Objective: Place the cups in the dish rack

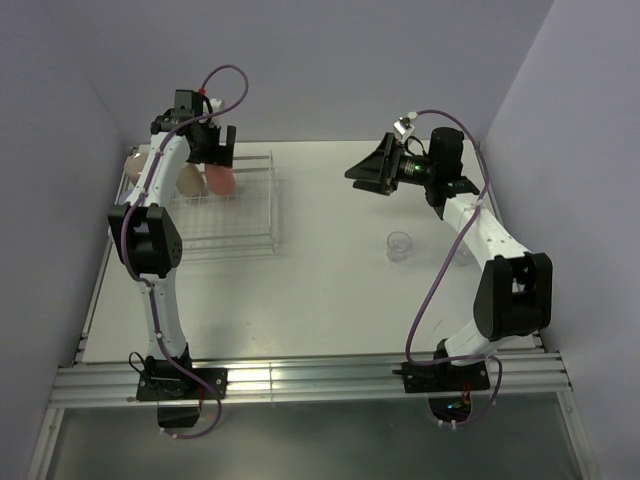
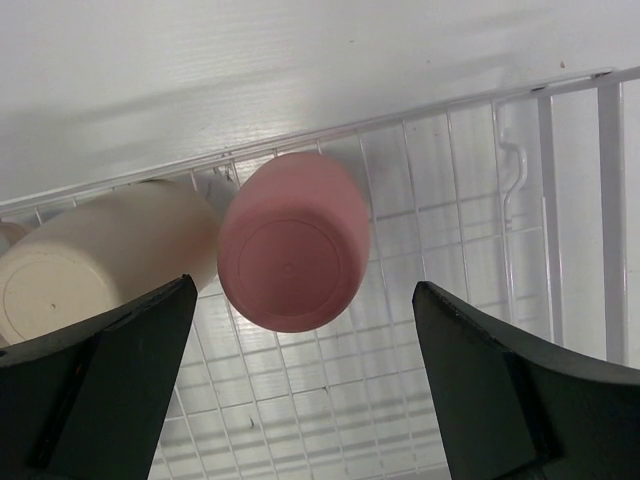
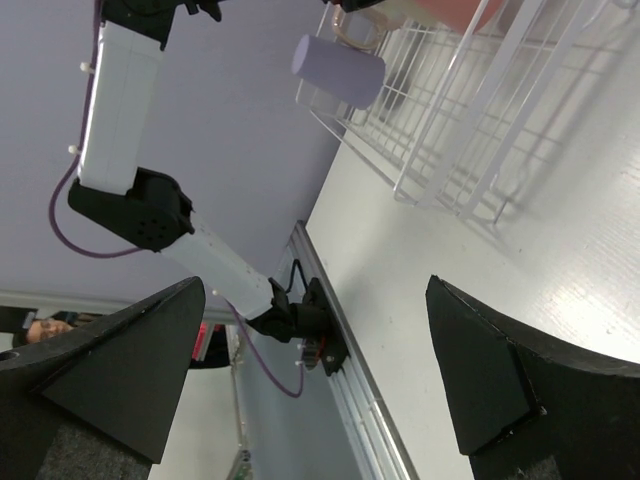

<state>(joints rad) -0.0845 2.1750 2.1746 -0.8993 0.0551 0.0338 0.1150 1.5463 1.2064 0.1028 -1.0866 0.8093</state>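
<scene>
left gripper (image 1: 218,150): over the rack (image 1: 255,215), jaws spread wide, holding nothing
coral cup (image 2: 295,250): in the rack just under the left jaws, base toward the wrist camera, clear of both fingers
tan cup (image 2: 100,265): in the rack, touching or just beside the coral cup, leaning the same way
lavender cup (image 3: 340,70): at the rack's far-left side, seen from the right wrist
right gripper (image 1: 362,172): in the air over mid-table, pointing toward the rack, jaws fully apart, empty
glass (image 1: 400,245): on the bare table (image 1: 330,290), well apart from the rack, on the right half
glass axis: looks upright, mouth up, so the long axis is vertical
second glass: maybe one by the right forearm, too faint to tell
key relation: the glass sits below the right gripper and back toward that arm's base, a bit to its right; the gripper faces away from it
nearer arm: right, clearly; the left is across the table at the rack
next move (judgement): the right arm should turn back and drop so its jaws straddle the glass from the side or from above
risk (judgement): clear, light glass, easy to knock over with a finger on the way down
</scene>
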